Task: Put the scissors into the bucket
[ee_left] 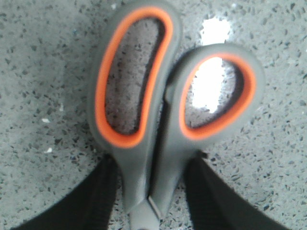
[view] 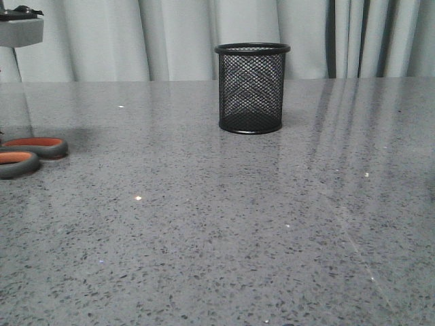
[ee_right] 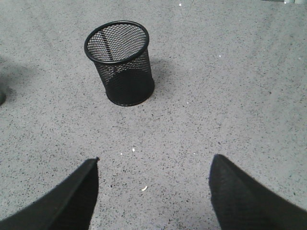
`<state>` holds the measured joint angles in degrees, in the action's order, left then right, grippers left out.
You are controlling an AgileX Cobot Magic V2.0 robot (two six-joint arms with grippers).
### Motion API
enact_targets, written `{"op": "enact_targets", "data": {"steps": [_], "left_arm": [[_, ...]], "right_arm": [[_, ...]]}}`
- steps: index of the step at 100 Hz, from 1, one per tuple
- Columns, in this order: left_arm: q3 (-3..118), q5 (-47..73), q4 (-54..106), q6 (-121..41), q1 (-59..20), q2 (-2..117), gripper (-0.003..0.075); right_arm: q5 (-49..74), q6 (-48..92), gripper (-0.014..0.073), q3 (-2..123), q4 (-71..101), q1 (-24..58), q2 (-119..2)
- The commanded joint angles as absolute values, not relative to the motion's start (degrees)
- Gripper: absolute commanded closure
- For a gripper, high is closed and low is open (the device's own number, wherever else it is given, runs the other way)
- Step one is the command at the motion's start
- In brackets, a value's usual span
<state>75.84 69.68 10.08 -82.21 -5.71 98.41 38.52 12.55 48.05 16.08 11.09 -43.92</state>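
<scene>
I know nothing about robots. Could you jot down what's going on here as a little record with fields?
Tool: grey-handled scissors with orange-lined loops, lying flat at the table's left edge in the front view
Container: black wire-mesh cup, upright, appears empty
Surface: grey speckled table
Left gripper: fingers either side of the scissors' neck; grip not clear
Right gripper: open, holding nothing, apart from the cup
Progress: scissors not yet in the cup
</scene>
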Motion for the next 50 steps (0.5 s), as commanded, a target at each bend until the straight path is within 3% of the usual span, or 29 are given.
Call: {"op": "enact_targets", "data": {"steps": [1, 50], "left_arm": [[76.7, 71.2, 11.6, -82.2, -5.6, 97.3, 0.0536], [76.7, 71.3, 11.6, -82.2, -5.6, 97.3, 0.0563]], "right_arm": [[35.2, 13.1, 0.0148, 50.0, 16.1, 11.2, -44.2], [35.2, 13.1, 0.0148, 50.0, 16.1, 11.2, -44.2]]}}
